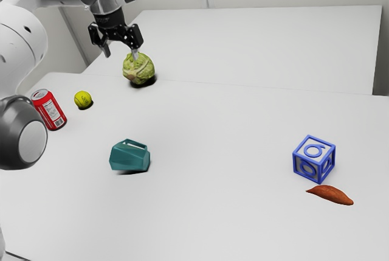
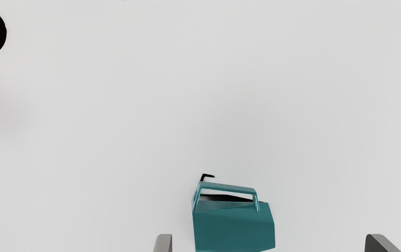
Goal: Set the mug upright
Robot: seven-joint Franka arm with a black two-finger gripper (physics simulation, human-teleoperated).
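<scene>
Left to right in the exterior view, I log can (image 1: 48,110), ball (image 1: 83,100), then my jaws (image 1: 121,54), standing apart above the desk (image 1: 213,218). Mug (image 1: 129,156) lies on its side, handle uppermost; then cabbage (image 1: 138,70), block (image 1: 313,159), potato (image 1: 330,194) just beside it.

Glossy teal mug (image 1: 129,156), fuzzy yellow tennis ball (image 1: 83,100), shiny metallic red can (image 1: 49,110)

At the exterior view's left, can (image 1: 51,114) and ball (image 1: 82,99) are placed adjacent, cabbage (image 1: 139,70) farther, mug (image 1: 129,157) nearer; at its right, block (image 1: 313,159) is bordered nearside by sweet potato (image 1: 332,194).
</scene>
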